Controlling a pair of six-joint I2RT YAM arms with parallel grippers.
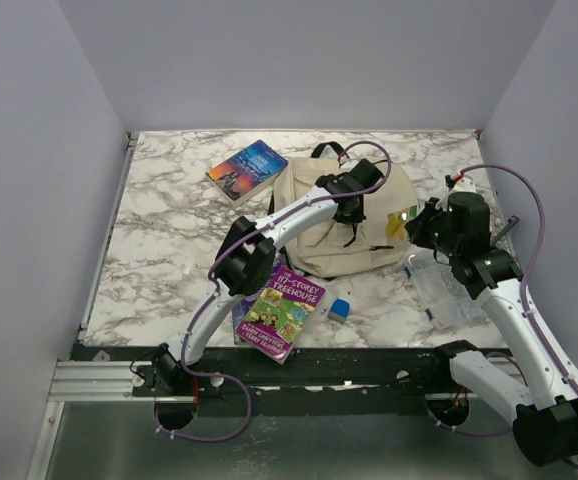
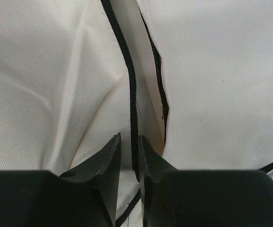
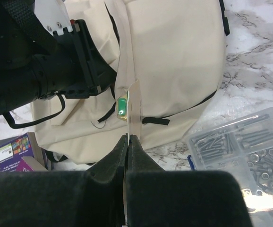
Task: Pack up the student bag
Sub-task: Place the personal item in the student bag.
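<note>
The left tool (image 2: pixel 129 158) is nearly closed, closing on the zip (image 2: pixel 127 71) of the bag (image 2: pixel 221 94), probably to hold its mouth open. The right tool (image 3: pixel 128 142) is clamped on a thin sheet (image 3: pixel 132 111), edge-on beside that slit, likely to slip it in. The bag lies mid-worktop (image 1: pixel 159 230), with books (image 1: pixel 284 310) and a screw box (image 3: pixel 240 146) near. The left arm (image 3: pixel 42 71) crowds the opening.
</note>
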